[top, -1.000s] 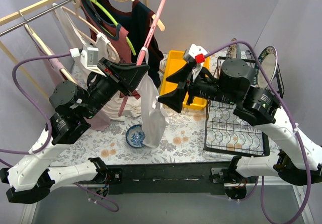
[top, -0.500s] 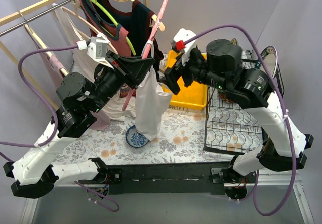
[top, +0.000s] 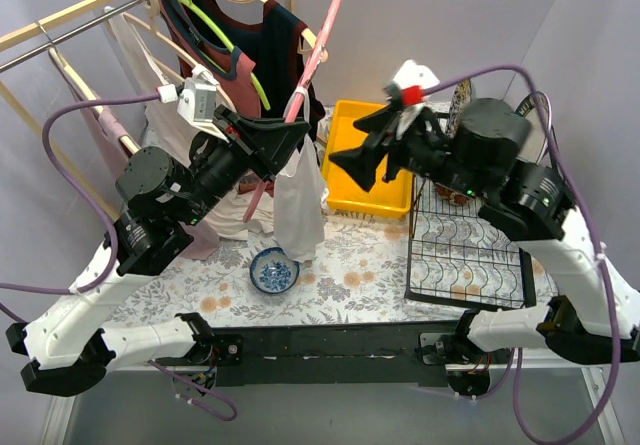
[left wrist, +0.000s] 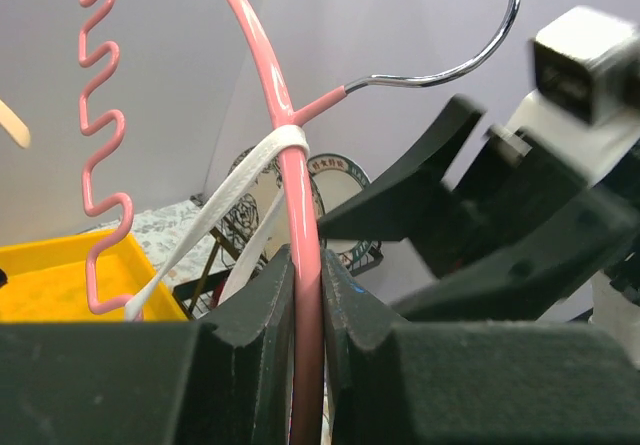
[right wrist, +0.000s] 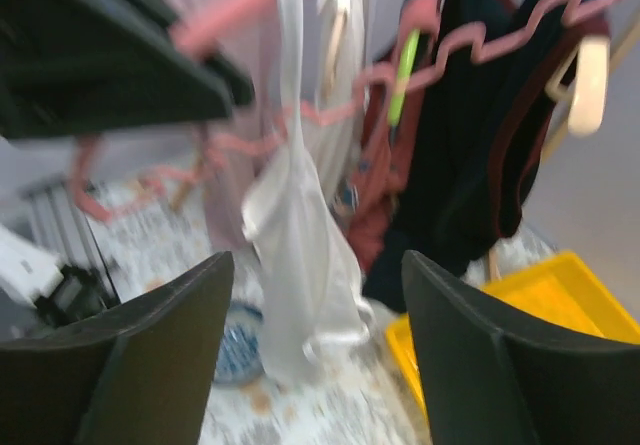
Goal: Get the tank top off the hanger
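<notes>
Left gripper (left wrist: pixel 305 310) is clamping the pink wire hanger (left wrist: pixel 262 55); I am backing the right gripper (top: pixel 362 163) off, jaws apart and empty, so the white tank top (top: pixel 298 200) is still hanging there by a strap.

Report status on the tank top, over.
Left gripper shut on hanger. Right gripper open, empty, near tank top. Strap still looped over hanger. Other clothes hang close behind.
</notes>
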Action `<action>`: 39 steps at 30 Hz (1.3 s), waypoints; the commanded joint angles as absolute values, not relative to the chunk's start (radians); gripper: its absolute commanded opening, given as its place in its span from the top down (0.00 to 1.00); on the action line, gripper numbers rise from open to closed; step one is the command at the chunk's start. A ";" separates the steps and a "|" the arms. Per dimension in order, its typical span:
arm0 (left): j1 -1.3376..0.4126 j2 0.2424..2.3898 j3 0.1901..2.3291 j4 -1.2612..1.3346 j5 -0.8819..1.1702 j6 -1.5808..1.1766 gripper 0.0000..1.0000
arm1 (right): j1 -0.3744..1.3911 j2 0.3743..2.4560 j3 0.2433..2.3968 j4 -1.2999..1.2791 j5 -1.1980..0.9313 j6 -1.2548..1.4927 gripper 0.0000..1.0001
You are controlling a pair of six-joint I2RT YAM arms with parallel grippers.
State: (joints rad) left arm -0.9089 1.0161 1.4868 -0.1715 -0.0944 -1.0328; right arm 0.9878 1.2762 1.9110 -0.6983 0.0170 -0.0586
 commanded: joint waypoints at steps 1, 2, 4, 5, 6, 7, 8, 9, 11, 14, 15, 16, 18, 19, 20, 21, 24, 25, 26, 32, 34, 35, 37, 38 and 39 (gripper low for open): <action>-0.908 0.970 1.462 -0.132 -0.028 -1.035 1.00 | 0.983 1.174 1.778 -0.243 -0.005 0.055 0.29; -0.908 0.966 1.457 -0.140 -0.028 -1.037 1.00 | 0.985 1.151 1.755 -0.138 -0.005 0.055 0.31; -0.908 0.960 1.448 -0.146 -0.026 -1.042 1.00 | 0.985 1.146 1.729 -0.074 -0.018 0.046 0.32; -0.908 0.960 1.448 -0.152 -0.023 -1.045 1.00 | 0.985 1.158 1.735 -0.046 -0.040 0.032 0.33; -0.908 0.960 1.447 -0.155 -0.015 -1.049 1.00 | 0.985 1.166 1.752 -0.035 -0.046 0.025 0.34; -0.907 0.962 1.447 -0.155 -0.011 -1.055 1.00 | 0.985 1.173 1.755 -0.023 -0.069 0.022 0.34; -0.908 0.963 1.448 -0.159 -0.006 -1.060 1.00 | 0.985 1.192 1.761 -0.009 -0.081 0.015 0.34; -0.908 0.966 1.450 -0.160 -0.002 -1.063 1.00 | 0.985 1.199 1.764 -0.009 -0.093 0.002 0.35; -0.908 0.974 1.453 -0.161 0.030 -1.077 1.00 | 0.985 1.225 1.776 0.024 -0.092 0.003 0.36; -0.908 0.976 1.445 -0.161 0.055 -1.109 1.00 | 0.986 1.252 1.790 0.032 -0.081 -0.048 0.36; -0.908 0.976 1.443 -0.161 0.063 -1.120 1.00 | 0.985 1.255 1.786 0.058 -0.075 -0.052 0.36; -0.908 0.977 1.442 -0.158 0.081 -1.126 1.00 | 0.985 1.256 1.775 0.078 -0.066 -0.063 0.37; -0.908 0.983 1.443 -0.164 0.100 -1.140 1.00 | 0.985 1.261 1.770 0.113 -0.064 -0.071 0.41; -0.908 0.985 1.445 -0.170 0.110 -1.141 1.00 | 0.983 1.265 1.775 0.129 -0.060 -0.081 0.43; -0.908 0.985 1.443 -0.170 0.113 -1.146 1.00 | 0.985 1.275 1.781 0.132 -0.054 -0.083 0.48; -0.908 0.985 1.443 -0.172 0.115 -1.147 1.00 | 0.985 1.276 1.781 0.138 -0.046 -0.084 0.50; -0.908 0.986 1.440 -0.187 0.115 -1.150 1.00 | 0.985 1.276 1.757 0.156 -0.048 -0.090 0.64; -0.908 0.986 1.440 -0.195 0.115 -1.150 1.00 | 0.985 1.273 1.749 0.167 -0.061 -0.094 0.73; -0.908 0.985 1.440 -0.195 0.118 -1.150 1.00 | 0.985 1.272 1.744 0.166 -0.064 -0.101 0.90; -0.908 0.994 1.471 -0.225 0.124 -1.154 1.00 | 0.985 1.246 1.691 0.237 -0.090 -0.107 0.99; -0.907 0.994 1.489 -0.239 0.135 -1.147 1.00 | 0.985 1.221 1.660 0.265 -0.092 -0.117 0.99; -0.908 0.997 1.497 -0.247 0.138 -1.147 1.00 | 0.983 1.216 1.657 0.276 -0.091 -0.123 0.99; -0.908 1.005 1.525 -0.274 0.155 -1.141 1.00 | 0.985 1.206 1.658 0.282 -0.098 -0.136 0.99; -0.908 1.006 1.532 -0.282 0.159 -1.138 0.95 | 0.985 1.203 1.660 0.279 -0.097 -0.138 0.99; -0.908 1.002 1.535 -0.287 0.161 -1.140 0.68 | 0.985 1.201 1.661 0.279 -0.095 -0.140 0.99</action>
